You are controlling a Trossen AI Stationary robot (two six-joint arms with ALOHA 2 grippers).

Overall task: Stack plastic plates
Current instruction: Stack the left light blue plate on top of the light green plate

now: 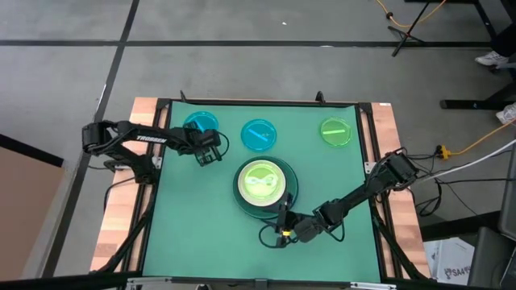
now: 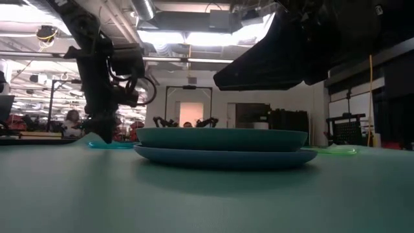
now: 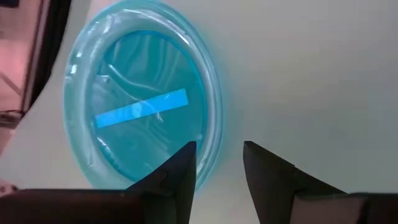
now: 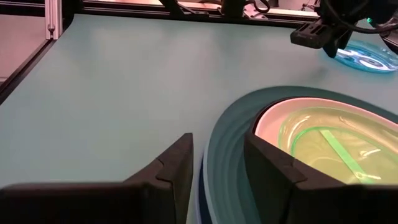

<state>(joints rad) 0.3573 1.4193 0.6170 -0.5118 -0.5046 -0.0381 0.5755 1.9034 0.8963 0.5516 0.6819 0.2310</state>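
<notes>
Low over the mat with the left gripper (image 3: 217,165), fingers parted a narrow way and straddling the near rim of a small cyan plate (image 3: 140,106), one finger (image 3: 177,180) over the plate's edge and the other just outside it on the green mat (image 1: 322,185); nothing held yet, so the step in hand reads as the pickup of this plate (whether the tips already touch the rim cannot be told). Just beyond and to one side of that gripper, a second small cyan plate (image 1: 259,134), and farther along the same row, well apart, a small bright green plate (image 1: 335,131), both loose on the mat. Between the two grippers, the stack (image 1: 264,187): a pale blue large plate at the bottom with a teal-green one on it, as the low view shows, then a white plate and a small bright green plate on top (a black one, if present, is not made out). At the stack's edge, the right gripper (image 4: 217,165), narrowly open and empty, fingers either side of the teal rim, apparently waiting or steadying. Next move, as a judgement: close on the cyan rim, lift clear, carry over to the stack and set down centred on the green plate; thin, slick rim, so a slip or a tilt on lifting is the risk.
</notes>
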